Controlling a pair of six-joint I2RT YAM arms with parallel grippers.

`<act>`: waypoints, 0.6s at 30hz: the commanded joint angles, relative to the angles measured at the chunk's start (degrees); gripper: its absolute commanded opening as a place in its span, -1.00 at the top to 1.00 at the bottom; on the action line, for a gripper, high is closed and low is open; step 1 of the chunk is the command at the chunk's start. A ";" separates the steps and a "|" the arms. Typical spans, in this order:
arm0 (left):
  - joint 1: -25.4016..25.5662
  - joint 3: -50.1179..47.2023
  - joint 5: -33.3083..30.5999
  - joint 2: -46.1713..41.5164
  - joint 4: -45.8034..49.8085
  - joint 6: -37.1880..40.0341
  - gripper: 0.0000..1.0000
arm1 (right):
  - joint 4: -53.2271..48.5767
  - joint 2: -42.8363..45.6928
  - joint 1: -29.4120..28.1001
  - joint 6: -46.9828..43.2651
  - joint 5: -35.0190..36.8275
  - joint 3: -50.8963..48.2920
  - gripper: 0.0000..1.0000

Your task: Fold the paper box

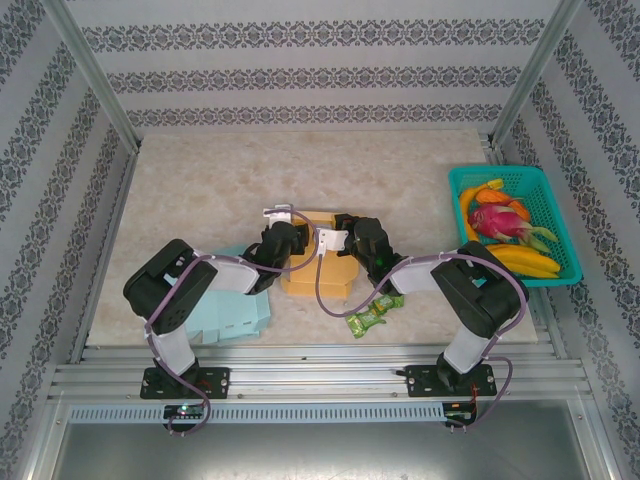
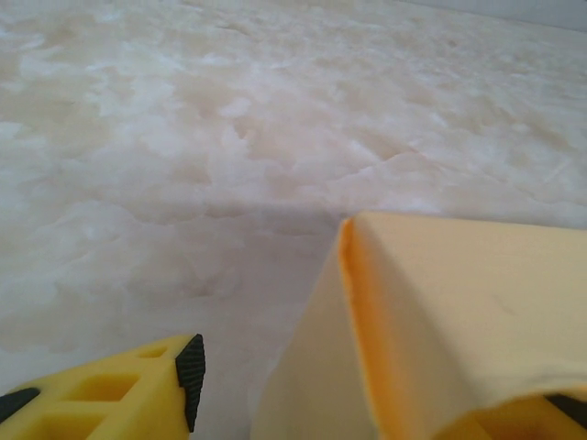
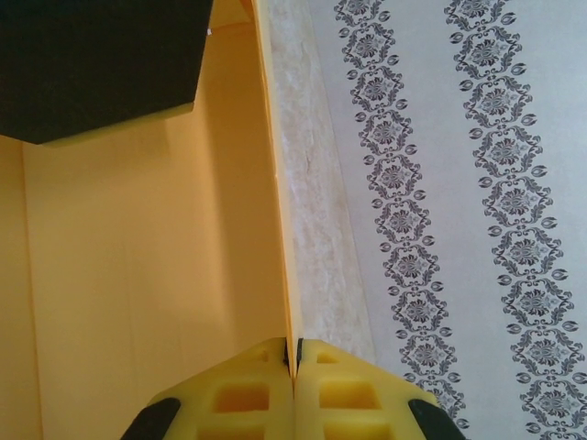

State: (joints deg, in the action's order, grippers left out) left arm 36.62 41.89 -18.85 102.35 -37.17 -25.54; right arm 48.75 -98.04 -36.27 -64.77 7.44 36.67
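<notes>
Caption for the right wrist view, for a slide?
Right gripper pinches a panel of the orange box; table and patterned backdrop beyond.

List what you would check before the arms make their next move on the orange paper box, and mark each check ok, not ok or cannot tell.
1. Right hand pinches a wall of the paper box: ok.
2. Left hand open, with a gap beside the box: ok.
3. Green snack packet lies apart from the box: ok.
4. Fruit basket stands well away from the box: ok.
5. Fold finished: cannot tell.
</notes>
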 commanded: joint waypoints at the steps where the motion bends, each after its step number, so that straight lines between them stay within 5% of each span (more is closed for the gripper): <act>1: -0.59 -0.90 2.28 -0.97 -3.72 3.21 -0.06 | -4.42 -1.75 -0.92 3.03 -1.86 -1.25 1.00; 12: -0.54 1.19 -6.23 0.36 -2.03 4.14 0.72 | -3.90 -2.14 -1.24 3.52 -1.80 -1.18 1.00; 16: -0.59 1.20 -6.18 0.96 -2.47 4.85 0.86 | -2.65 -1.45 -1.98 7.02 -0.27 -0.44 0.80; 18: -0.59 0.90 -6.30 1.33 -3.11 5.06 0.96 | -3.90 0.08 -2.54 9.74 0.28 0.31 0.55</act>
State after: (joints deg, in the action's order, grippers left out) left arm 36.73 41.71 -22.15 103.02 -37.60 -19.88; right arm 49.08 -98.63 -38.02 -61.19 7.46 36.73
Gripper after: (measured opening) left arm 0.104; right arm 0.201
